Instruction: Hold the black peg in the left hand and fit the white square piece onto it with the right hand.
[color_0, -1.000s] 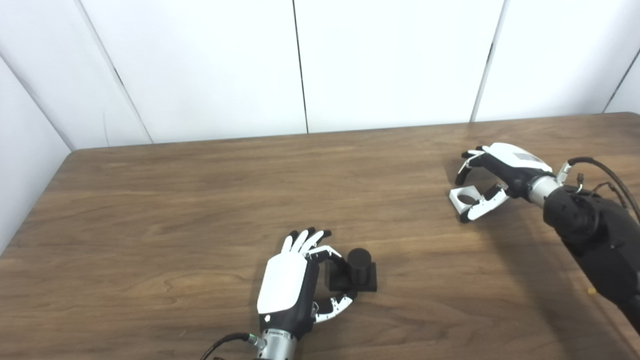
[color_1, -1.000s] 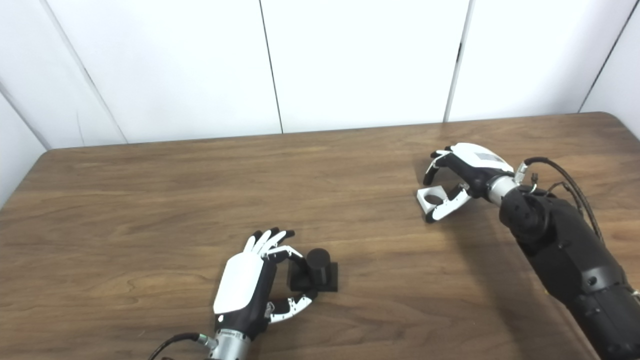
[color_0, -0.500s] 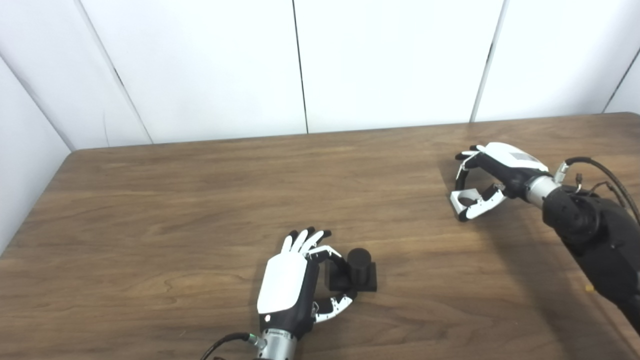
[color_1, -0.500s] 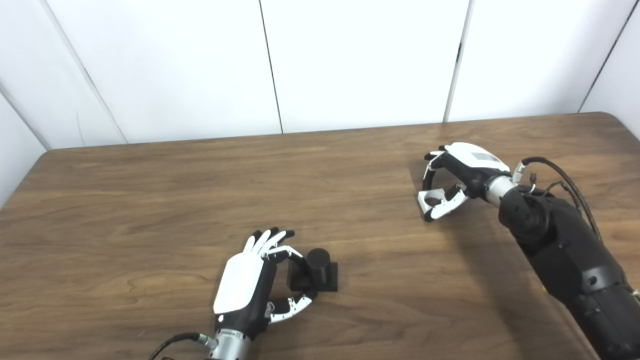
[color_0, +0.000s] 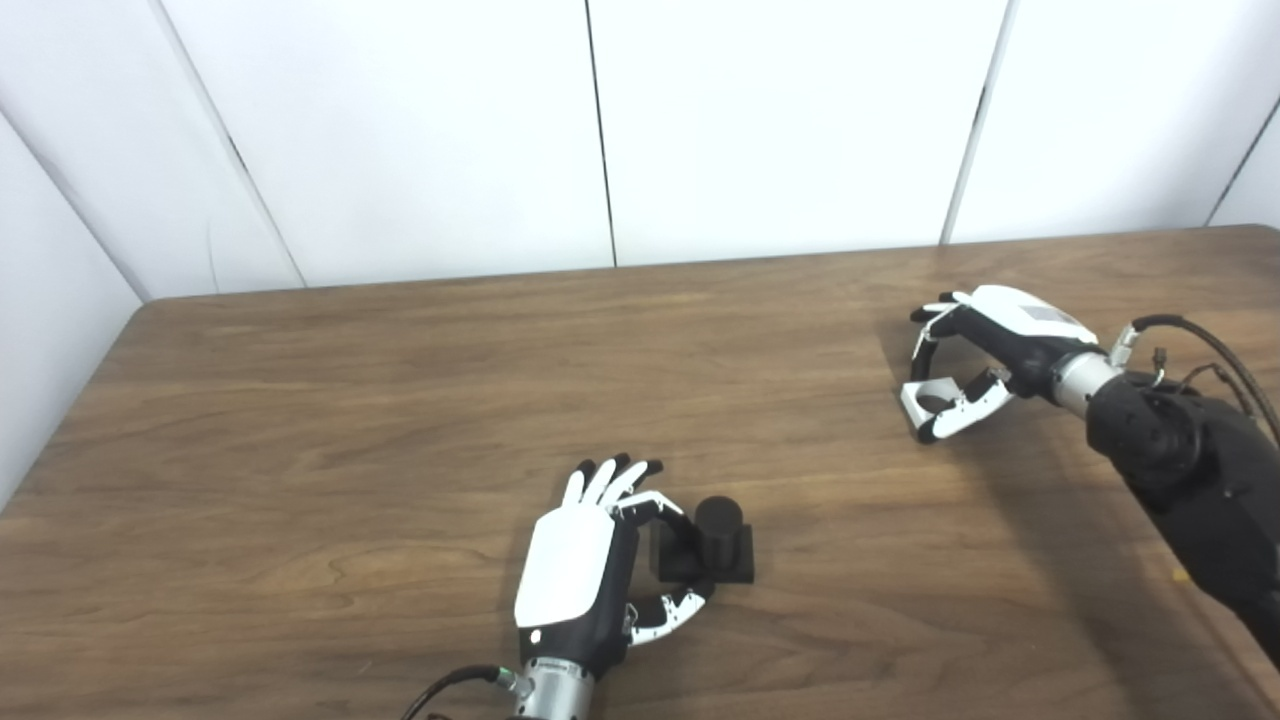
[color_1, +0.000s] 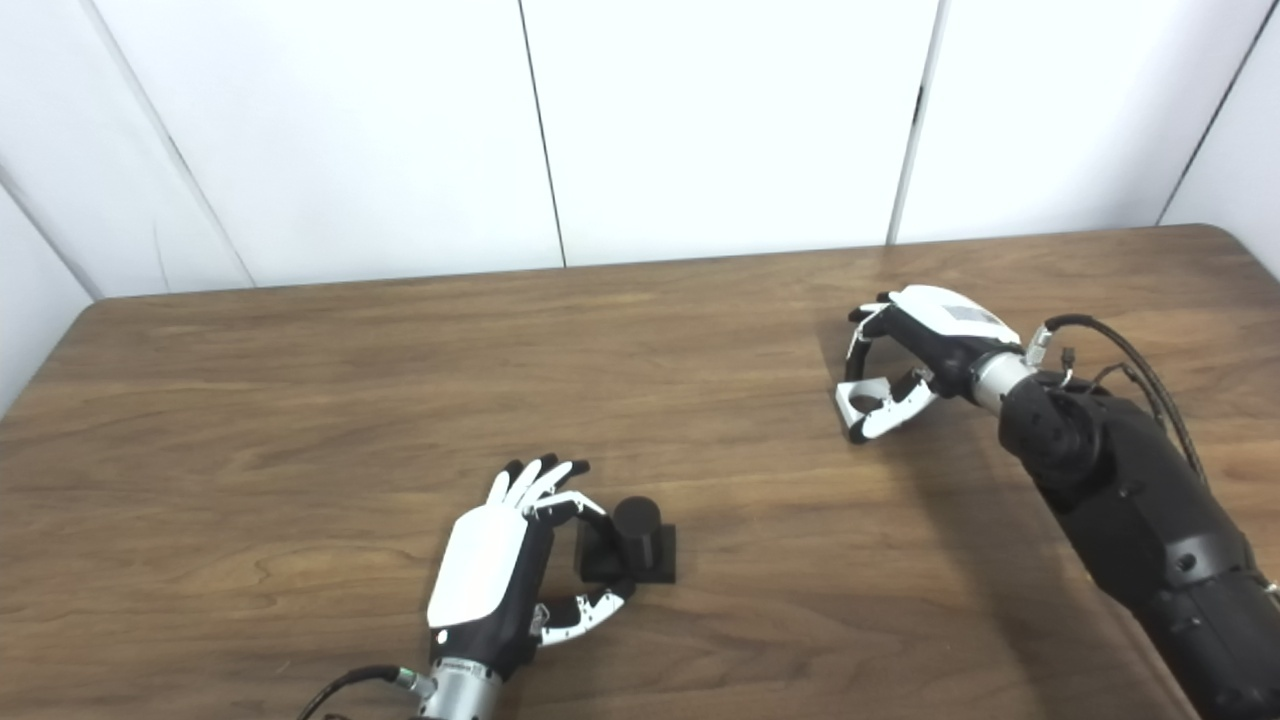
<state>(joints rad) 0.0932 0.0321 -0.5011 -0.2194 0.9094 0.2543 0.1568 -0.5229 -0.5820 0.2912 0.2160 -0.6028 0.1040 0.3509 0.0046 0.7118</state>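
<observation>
The black peg (color_0: 718, 520), a short cylinder on a square black base, stands on the wooden table (color_0: 400, 400) near the front middle. My left hand (color_0: 585, 565) is just left of it, with one curled finger on the base's far corner and the thumb at its near edge; the other fingers point straight out. At the right, the white square piece (color_0: 915, 397) with a round hole sits at table level. My right hand (color_0: 990, 340) is shut on it, fingers curled over the far side and thumb along the near side. I cannot tell whether it is lifted.
White wall panels stand behind the table's far edge. My black right forearm (color_1: 1130, 500) with its cables crosses the table's right front. Bare wood lies between the two hands.
The right hand's fingers have curled down onto the white piece and closed on it, hardly moving it. The left hand and the peg have not moved.
</observation>
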